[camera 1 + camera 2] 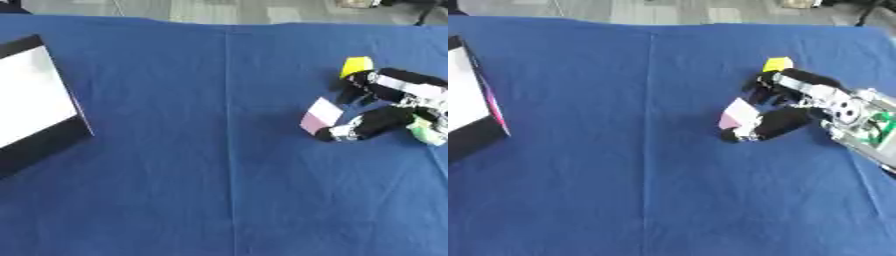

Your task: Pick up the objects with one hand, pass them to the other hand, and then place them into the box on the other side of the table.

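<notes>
The near part of the table (175,210) is just blue cloth (667,200), with a straight crease running up the middle of it.

Further in, on the right, the robot's right hand (785,117) reaches in from the right edge, black with silver parts. Its fingers and thumb are open near a small pale block (321,115), white on top and pinkish toward its lower edge. The thumb (367,125) is over the block's near corner and the fingers (359,87) are clear of it, so the block sits on the cloth, not in a pinch.

Just behind the fingers lies a small yellow piece (356,65) on the cloth, close against the hand. A pale green bit (427,132) shows at the right edge beside the wrist; what it is I cannot make out.

On the left side, well apart from the hand, sits the box (39,145), black-walled with a white inside, partly cut off by the edge.

The left hand shows nowhere.
</notes>
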Robot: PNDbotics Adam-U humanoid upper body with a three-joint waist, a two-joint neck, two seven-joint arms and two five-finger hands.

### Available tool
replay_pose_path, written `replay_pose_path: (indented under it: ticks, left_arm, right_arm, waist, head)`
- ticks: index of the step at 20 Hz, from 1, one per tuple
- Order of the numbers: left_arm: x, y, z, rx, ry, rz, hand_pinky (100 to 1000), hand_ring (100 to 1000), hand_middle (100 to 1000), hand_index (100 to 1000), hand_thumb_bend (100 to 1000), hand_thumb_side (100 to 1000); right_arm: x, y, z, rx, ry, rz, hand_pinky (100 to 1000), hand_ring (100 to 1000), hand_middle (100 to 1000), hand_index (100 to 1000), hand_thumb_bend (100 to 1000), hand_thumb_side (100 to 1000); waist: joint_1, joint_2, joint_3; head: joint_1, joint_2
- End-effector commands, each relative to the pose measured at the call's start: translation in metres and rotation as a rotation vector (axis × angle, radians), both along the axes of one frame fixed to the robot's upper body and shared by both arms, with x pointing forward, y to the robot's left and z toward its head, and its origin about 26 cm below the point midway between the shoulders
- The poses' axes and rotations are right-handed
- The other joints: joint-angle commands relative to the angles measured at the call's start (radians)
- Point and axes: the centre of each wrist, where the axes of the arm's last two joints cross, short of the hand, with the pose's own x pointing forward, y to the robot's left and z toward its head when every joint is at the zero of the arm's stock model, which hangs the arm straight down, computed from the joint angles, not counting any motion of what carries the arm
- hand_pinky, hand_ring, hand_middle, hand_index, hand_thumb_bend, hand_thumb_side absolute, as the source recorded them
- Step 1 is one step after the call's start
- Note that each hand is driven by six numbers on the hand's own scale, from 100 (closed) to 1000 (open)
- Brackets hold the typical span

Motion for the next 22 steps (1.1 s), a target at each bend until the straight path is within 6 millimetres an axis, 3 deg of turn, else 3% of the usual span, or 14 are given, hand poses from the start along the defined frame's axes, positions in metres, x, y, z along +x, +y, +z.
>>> replay_pose_path:
  ticks: [1, 22]
  left_arm:
    - [0.000, 0.002, 0.005, 0.020, -0.008, -0.007, 872, 731, 784, 860, 181, 954]
    - [-0.002, 0.001, 0.000, 0.014, 0.008, -0.005, 873, 731, 784, 860, 181, 960]
  right_arm:
    - [0.000, 0.001, 0.007, -0.022, -0.053, -0.033, 854, 835, 709, 857, 670, 351]
    - [0.000, 0.012, -0.001, -0.032, -0.068, -0.117, 862, 845, 737, 863, 624, 359]
  waist:
    - [-0.007, -0.035, 0.000]
    - [-0.004, -0.034, -0.003]
  head:
    - [-0.005, -0.001]
    - [-0.016, -0.001]
